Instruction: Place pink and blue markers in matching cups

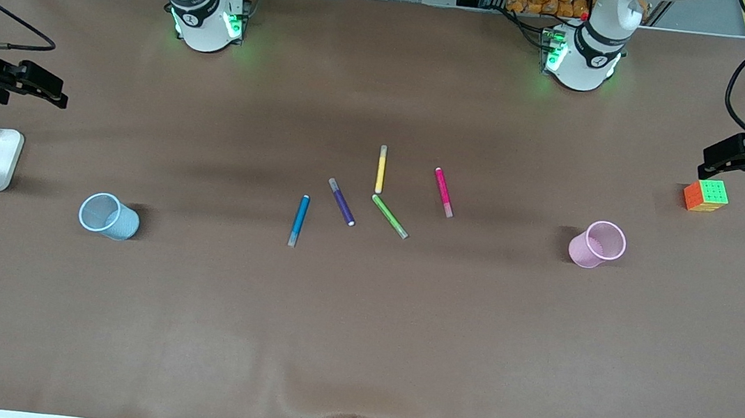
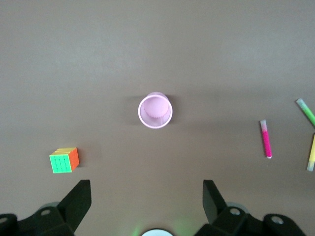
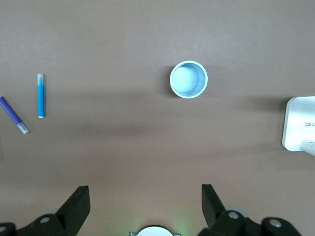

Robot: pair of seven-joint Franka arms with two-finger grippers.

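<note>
Front view: magenta-pink felt-tip marker (image 1: 444, 192) and bright blue felt-tip marker (image 1: 299, 220) lie at table centre; pale pink see-through cup (image 1: 597, 244) stands at 3 o'clock, light blue see-through cup (image 1: 108, 215) at 9. Left gripper (image 2: 146, 196) and right gripper (image 3: 145, 197) hang spread wide, empty.

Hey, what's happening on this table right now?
Nothing is being handled yet. The magenta-pink marker and bright blue marker lie mid-table among purple, green and yellow ones. The pale pink cup stands toward the left arm's end, the light blue cup toward the right arm's end. The left gripper and right gripper wait open at the table's ends.
</note>
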